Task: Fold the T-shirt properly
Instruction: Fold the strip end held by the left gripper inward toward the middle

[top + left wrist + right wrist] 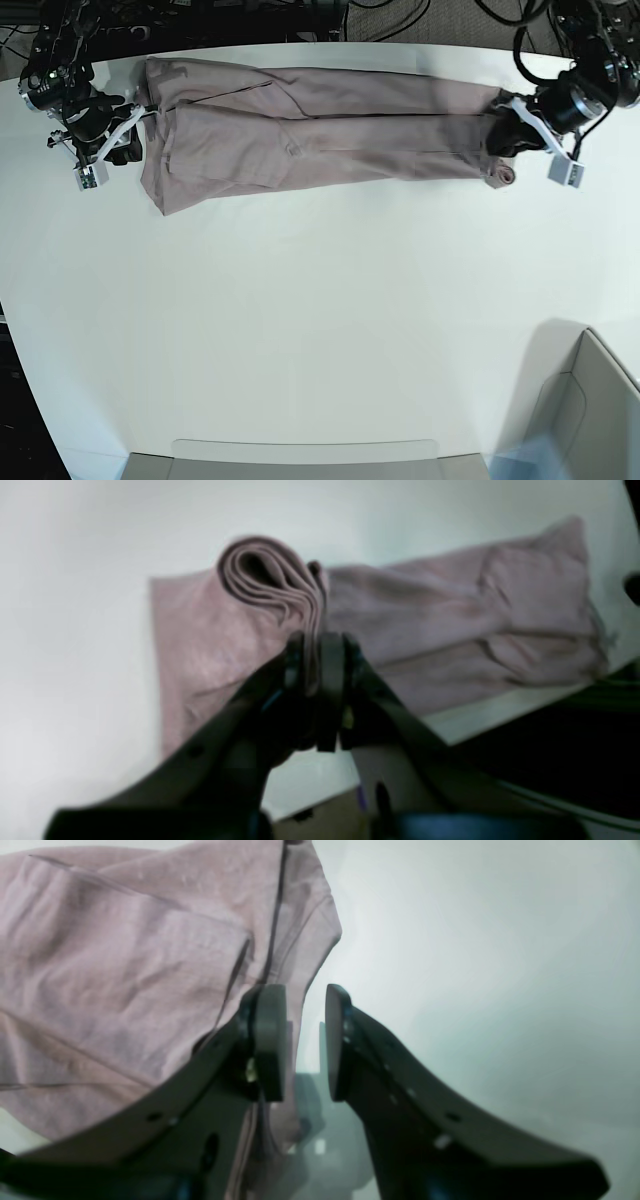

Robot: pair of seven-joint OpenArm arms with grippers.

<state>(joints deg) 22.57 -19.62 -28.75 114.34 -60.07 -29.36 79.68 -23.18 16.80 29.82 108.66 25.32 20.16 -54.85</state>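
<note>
The pink-mauve T-shirt [320, 130] lies as a long, narrow folded strip across the far side of the white table [320, 300]. At its right end in the base view, my left gripper [505, 140] is shut on the shirt's bunched, layered edge. The left wrist view shows those layers of the T-shirt [450, 610] curling up out of the left gripper [317, 650]. My right gripper [130, 125] sits at the strip's left end. In the right wrist view the right gripper [305, 1040] stands open, with the T-shirt [125, 965] edge beside and behind its left finger [270, 1040].
A grey bin [590, 400] stands at the near right corner and a low grey tray [300, 460] lies along the near edge. Cables and dark gear crowd the space just behind the table's far edge.
</note>
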